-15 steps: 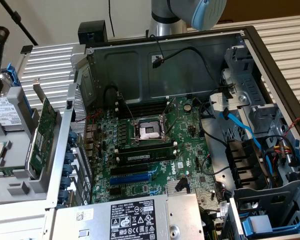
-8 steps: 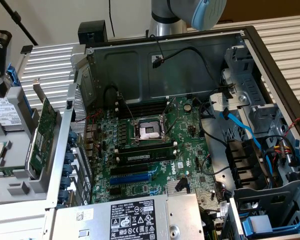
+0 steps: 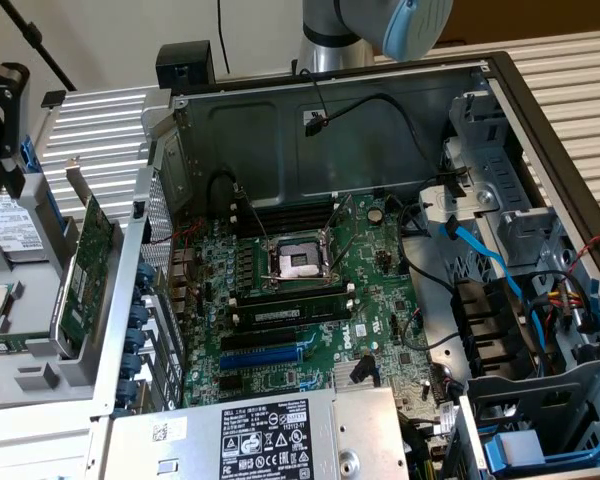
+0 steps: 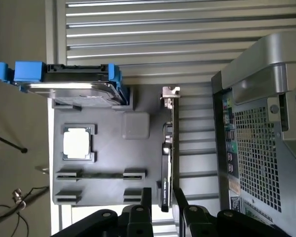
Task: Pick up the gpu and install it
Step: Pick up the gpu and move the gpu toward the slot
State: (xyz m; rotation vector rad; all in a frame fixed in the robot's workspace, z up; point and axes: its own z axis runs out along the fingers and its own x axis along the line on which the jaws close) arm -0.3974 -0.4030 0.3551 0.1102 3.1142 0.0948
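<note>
Slatted white table lies under everything you see. Your gpu stands on its long edge in a groove along the tray's edge nearest the case, with its bracket at one end. Held upright like that, both faces are free for a pinch from above, which looks like the reason for the groove. Nothing grips the card, so it is not yet picked up. Your jaws stand released and empty. One finger lines up to each side of the card at the end away from the bracket; take them to be above it, not touching.

Farther across the tray sits the CPU. The drive, in its blue caddy, runs along the tray edge at the bracket's end. Inside the case the motherboard lies flat with its blue slot bare, so the gpu is not installed yet.
</note>
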